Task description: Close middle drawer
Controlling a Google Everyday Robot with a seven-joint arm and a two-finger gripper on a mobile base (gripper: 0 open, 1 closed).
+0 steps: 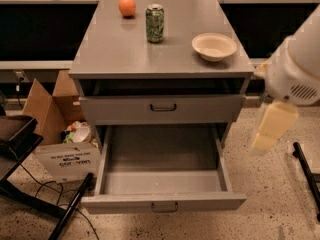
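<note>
The grey cabinet [125, 49] stands in the middle of the view. The middle drawer [164, 202] is pulled far out towards me, empty inside, with a low front panel and a small dark centre handle. Above it the taller-fronted top drawer [162, 107] stands slightly out, with a dark gap under the cabinet top. My gripper [272, 126] hangs at the right, cream coloured under the white arm housing [295, 76]. It is to the right of the cabinet, about level with the top drawer, and apart from both drawers.
On the cabinet top stand an orange [127, 6], a green can [155, 23] and a white bowl [214, 46]. A cardboard box [55, 109] with rubbish sits on the floor to the left, beside black stand legs [30, 194]. A black bar [307, 174] lies at the right.
</note>
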